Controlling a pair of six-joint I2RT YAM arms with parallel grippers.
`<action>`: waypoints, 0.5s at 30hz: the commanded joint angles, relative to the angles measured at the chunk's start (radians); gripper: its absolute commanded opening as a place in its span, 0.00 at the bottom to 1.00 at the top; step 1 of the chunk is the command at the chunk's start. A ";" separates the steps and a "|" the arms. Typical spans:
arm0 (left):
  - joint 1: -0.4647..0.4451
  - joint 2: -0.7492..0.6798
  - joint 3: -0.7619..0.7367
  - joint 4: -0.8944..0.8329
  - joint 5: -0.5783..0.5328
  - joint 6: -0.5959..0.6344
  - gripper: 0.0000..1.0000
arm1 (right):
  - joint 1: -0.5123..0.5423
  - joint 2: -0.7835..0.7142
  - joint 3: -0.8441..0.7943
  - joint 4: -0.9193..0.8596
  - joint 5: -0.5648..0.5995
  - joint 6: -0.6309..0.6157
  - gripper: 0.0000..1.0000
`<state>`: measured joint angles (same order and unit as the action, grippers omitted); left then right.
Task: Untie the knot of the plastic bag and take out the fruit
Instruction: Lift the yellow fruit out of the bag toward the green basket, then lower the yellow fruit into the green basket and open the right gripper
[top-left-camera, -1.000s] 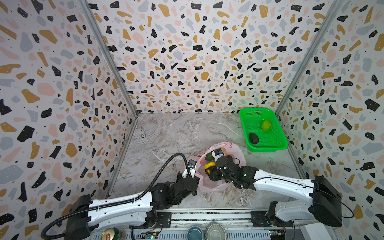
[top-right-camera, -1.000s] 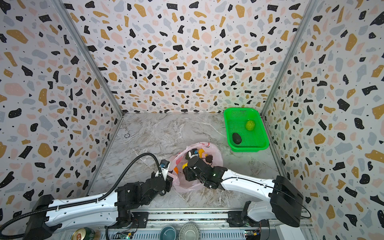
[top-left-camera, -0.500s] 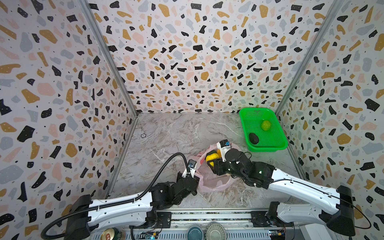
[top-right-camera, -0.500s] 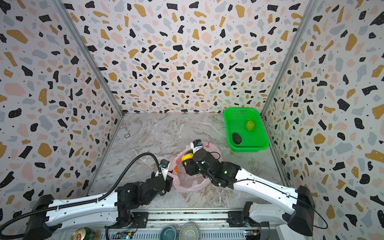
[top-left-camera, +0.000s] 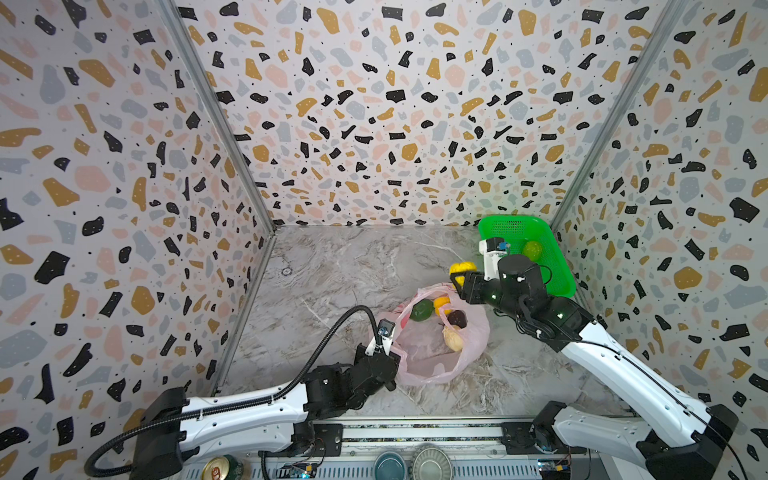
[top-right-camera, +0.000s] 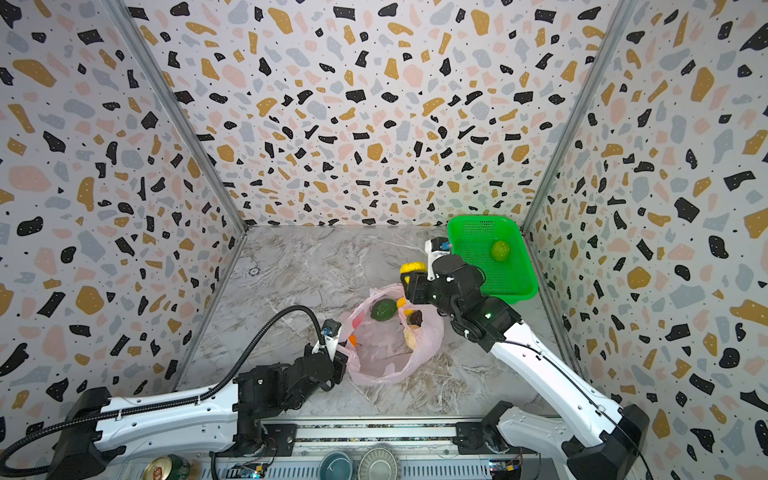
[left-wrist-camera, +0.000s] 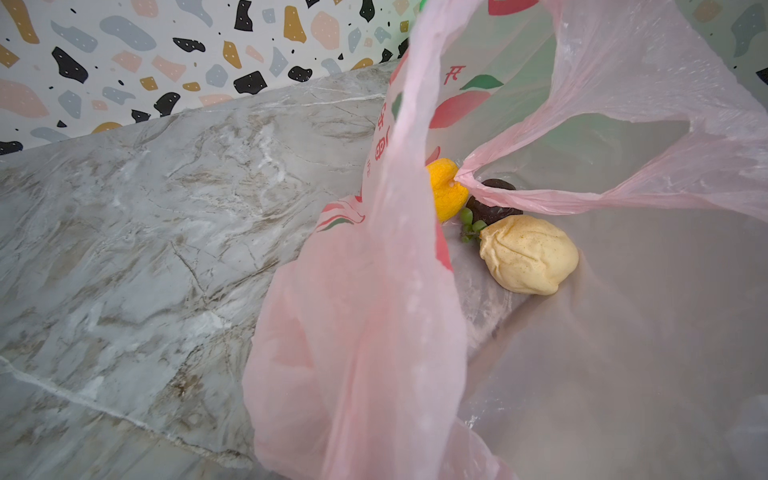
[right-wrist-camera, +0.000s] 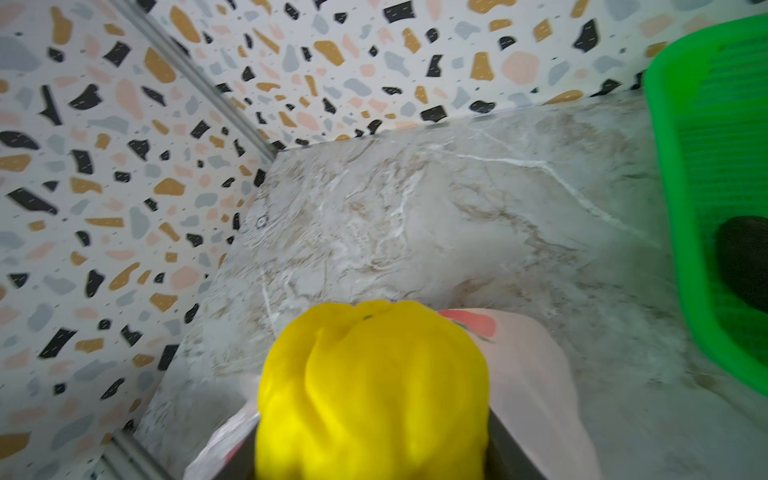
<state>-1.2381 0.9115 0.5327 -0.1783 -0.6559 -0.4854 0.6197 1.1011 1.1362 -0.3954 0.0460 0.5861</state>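
The pink plastic bag (top-left-camera: 432, 357) lies open-mouthed on the marble floor in both top views; the knot is out of view. My left gripper (top-left-camera: 390, 359) is shut on the bag's near-left rim, and the pink film (left-wrist-camera: 374, 311) hides its jaws in the left wrist view. Inside the bag lie dark green (top-left-camera: 421, 310), orange (top-left-camera: 441, 303), blackish (top-left-camera: 457, 318) and pale cream (top-left-camera: 453, 338) fruit. My right gripper (top-left-camera: 460, 279) hangs above the bag's far edge, shut on a yellow fruit (right-wrist-camera: 370, 390) that fills the right wrist view.
A green basket (top-left-camera: 559, 286) stands at the far right against the wall, holding a yellow-green fruit (top-left-camera: 532, 250) and a blackish one (right-wrist-camera: 744, 262). A can (top-left-camera: 222, 468) and two bowls (top-left-camera: 390, 465) sit by the front rail. Terrazzo walls enclose three sides.
My right gripper has risen out of the bag with the yellow fruit and moved back and right toward the basket. The left gripper has kept its hold and place.
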 joint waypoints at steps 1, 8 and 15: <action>0.006 0.003 0.025 0.026 -0.015 0.014 0.00 | -0.142 0.013 0.000 0.026 -0.085 -0.071 0.48; 0.005 0.008 0.030 0.025 -0.013 0.015 0.00 | -0.450 0.157 -0.044 0.154 -0.141 -0.130 0.49; 0.006 0.011 0.028 0.026 -0.012 0.009 0.00 | -0.639 0.402 0.017 0.204 -0.133 -0.160 0.49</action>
<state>-1.2381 0.9218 0.5358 -0.1783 -0.6556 -0.4824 0.0193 1.4567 1.1053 -0.2184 -0.0826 0.4606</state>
